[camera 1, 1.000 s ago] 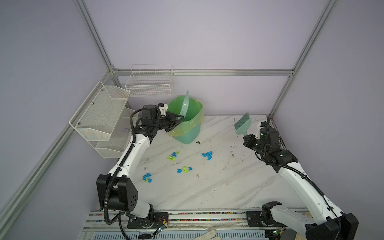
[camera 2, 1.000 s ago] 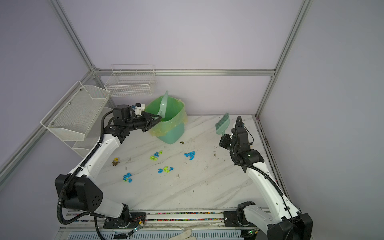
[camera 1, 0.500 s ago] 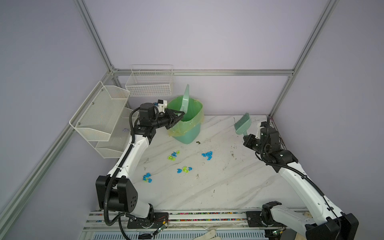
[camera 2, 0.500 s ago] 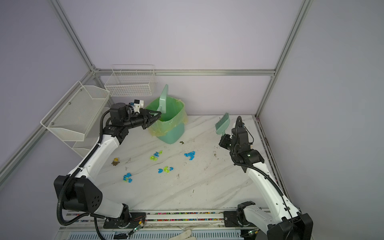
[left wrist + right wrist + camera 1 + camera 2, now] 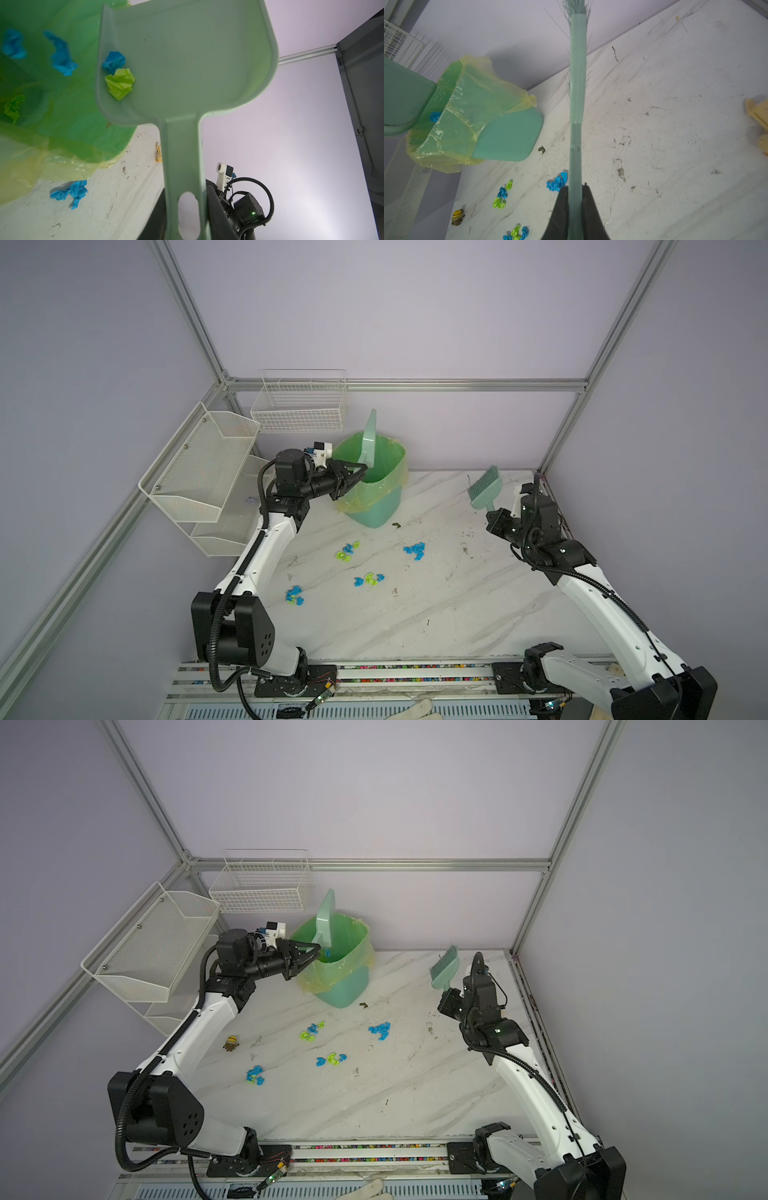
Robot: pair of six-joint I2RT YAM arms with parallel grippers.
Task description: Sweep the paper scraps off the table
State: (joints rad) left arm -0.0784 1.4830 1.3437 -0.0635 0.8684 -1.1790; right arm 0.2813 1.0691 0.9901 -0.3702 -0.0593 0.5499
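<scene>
The left gripper (image 5: 360, 473) grasps the dustpan (image 5: 369, 435) by its handle, tipped over the bin (image 5: 376, 502). Two paper scraps (image 5: 119, 83) lodged inside could spill if it withdraws early. Other clusters lie mid-surface (image 5: 415, 622). The right gripper (image 5: 493, 517) clenches the brush (image 5: 484, 488), raised near the back right corner.

Bright, soft, even light.
Shadows on the bench (image 5: 415, 626) are faint; the dustpan handle (image 5: 182, 166) just before the left tool (image 5: 360, 472) looks blurred.

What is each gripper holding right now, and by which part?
The left gripper holds the dustpan by its handle, tipped over the bin. The right gripper holds the brush by its handle.
</scene>
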